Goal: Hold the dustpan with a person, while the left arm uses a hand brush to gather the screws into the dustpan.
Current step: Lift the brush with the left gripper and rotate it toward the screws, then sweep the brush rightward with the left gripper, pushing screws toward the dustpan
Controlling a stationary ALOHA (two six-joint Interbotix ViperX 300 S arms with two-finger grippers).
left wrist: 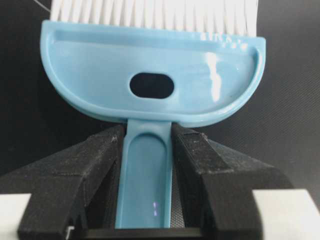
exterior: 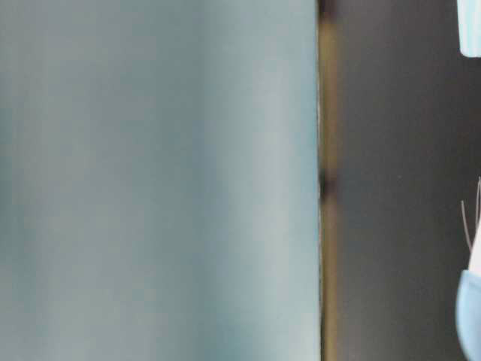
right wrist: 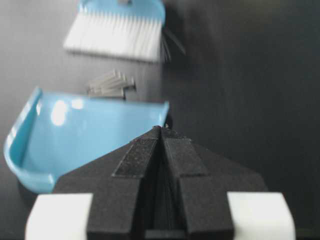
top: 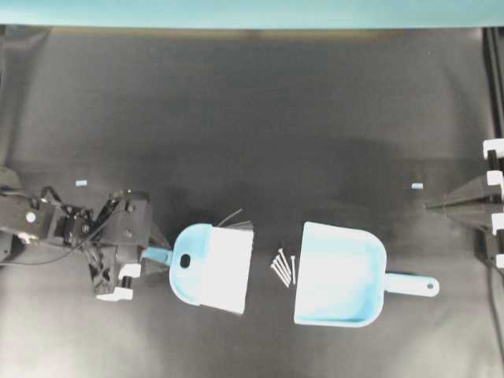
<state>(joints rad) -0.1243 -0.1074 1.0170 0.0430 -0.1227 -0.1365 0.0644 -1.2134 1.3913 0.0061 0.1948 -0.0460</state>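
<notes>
The light blue hand brush (top: pixel 206 266) is held just above the black mat, white bristles pointing right toward the screws (top: pixel 283 268). My left gripper (top: pixel 154 253) is shut on its thin handle. The left wrist view shows both fingers (left wrist: pixel 192 150) pressed against the handle's sides, just behind the brush body (left wrist: pixel 150 85). A few screws lie bunched between the bristles and the open mouth of the dustpan (top: pixel 340 276), whose handle points right. My right gripper (top: pixel 431 206) hovers shut and empty at the far right, up and right of the dustpan (right wrist: pixel 90 140). No person is in view.
Two small blue tape marks (top: pixel 80 182) (top: pixel 417 186) sit on the mat. A teal wall (top: pixel 252 12) borders the far edge. The right arm's white fittings (top: pixel 493 197) stand at the right edge. The table-level view is mostly teal blur.
</notes>
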